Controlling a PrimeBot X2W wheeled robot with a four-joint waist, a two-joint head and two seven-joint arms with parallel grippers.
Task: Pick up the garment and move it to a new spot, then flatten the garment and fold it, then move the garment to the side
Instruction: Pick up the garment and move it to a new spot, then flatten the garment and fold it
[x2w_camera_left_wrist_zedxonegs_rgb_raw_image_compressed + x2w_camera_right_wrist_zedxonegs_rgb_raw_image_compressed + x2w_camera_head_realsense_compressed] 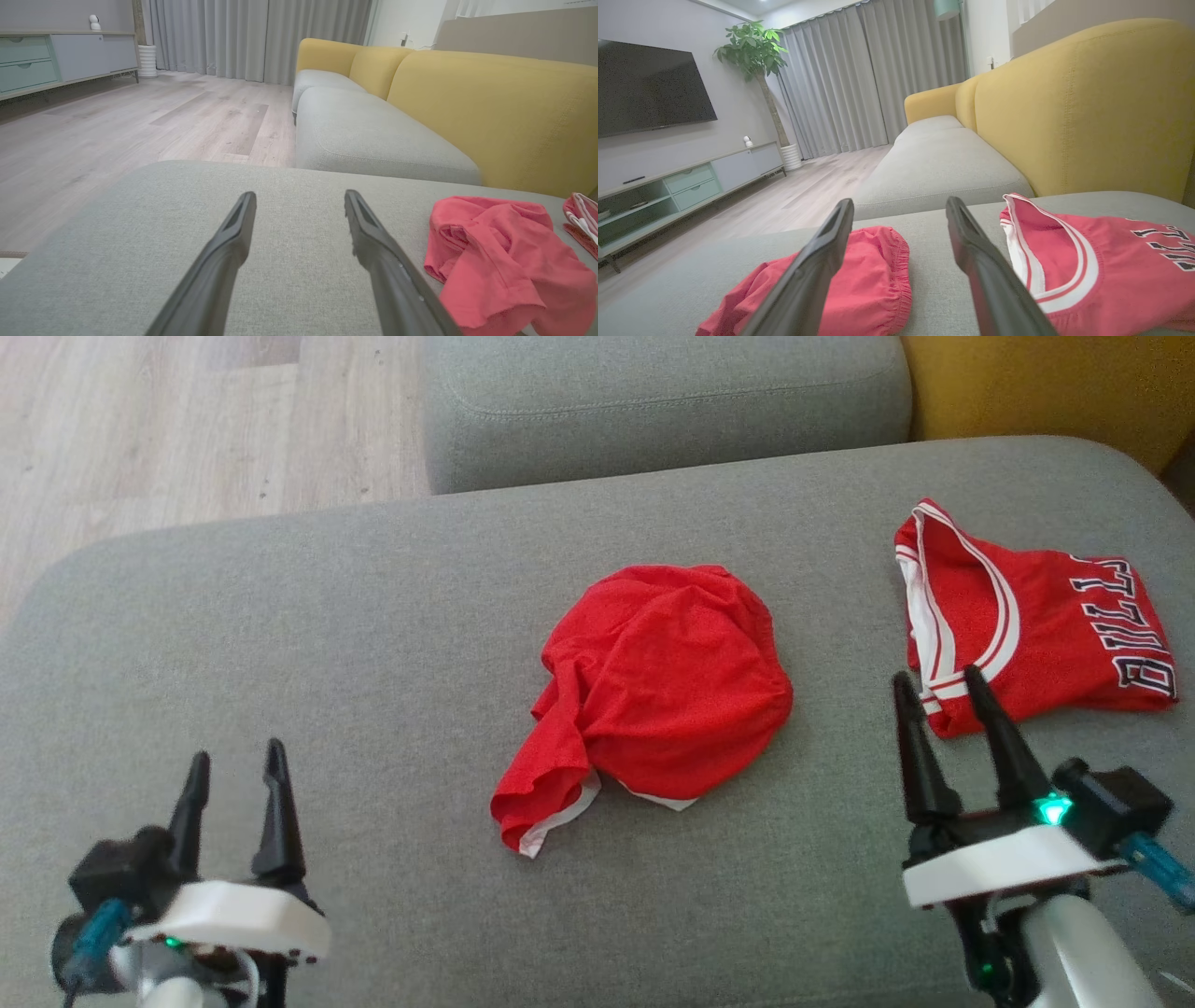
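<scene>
A crumpled plain red garment with white hem edges lies bunched in the middle of the grey sofa cushion; I also see the garment at the right of the left wrist view and low left in the right wrist view. My left gripper is open at the lower left, well clear of it, nothing between its fingers. My right gripper is open at the lower right, to the right of the garment, its tips near a folded jersey.
A folded red jersey with white trim and black lettering lies at the cushion's right end. Behind are another grey seat cushion and a yellow backrest. Wooden floor lies beyond the cushion's left edge.
</scene>
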